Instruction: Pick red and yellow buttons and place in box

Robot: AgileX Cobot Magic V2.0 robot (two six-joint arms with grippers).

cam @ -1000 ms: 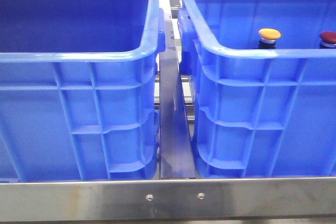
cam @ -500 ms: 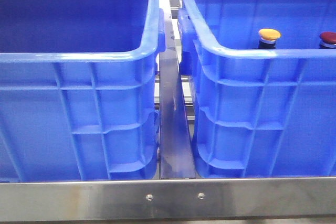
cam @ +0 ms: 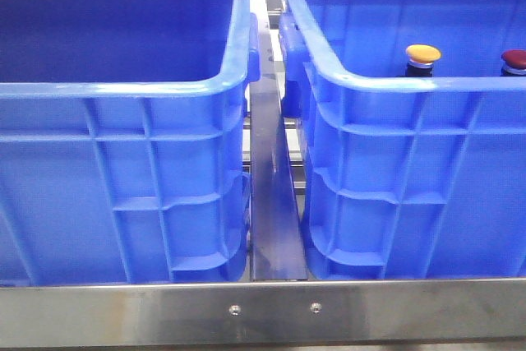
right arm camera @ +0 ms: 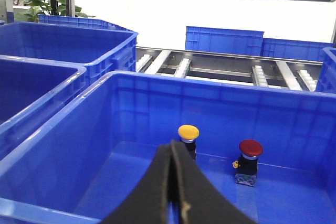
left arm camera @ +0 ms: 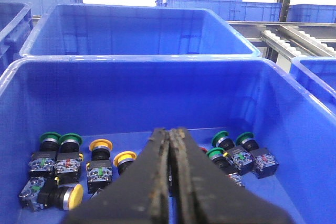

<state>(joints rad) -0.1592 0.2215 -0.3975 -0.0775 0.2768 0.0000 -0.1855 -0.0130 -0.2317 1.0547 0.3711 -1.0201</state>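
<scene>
the yellow button (right arm camera: 188, 132) and red button (right arm camera: 250, 148) stood upright in the box (right arm camera: 79, 129), just beyond the right tool (right arm camera: 174, 182), closed and empty; the left tool (left arm camera: 169, 182) was closed too.

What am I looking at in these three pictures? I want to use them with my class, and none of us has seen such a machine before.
This is a two-armed robot sorting push buttons. The front view looks forward at two blue crates: the left crate and the right crate, where a yellow button and a red button stand upright. The other two pictures come from cameras on the wrists. The left gripper is shut and holds nothing, above a crate of green and yellow buttons. The right gripper is also shut and empty, above the crate with the two buttons.
</scene>
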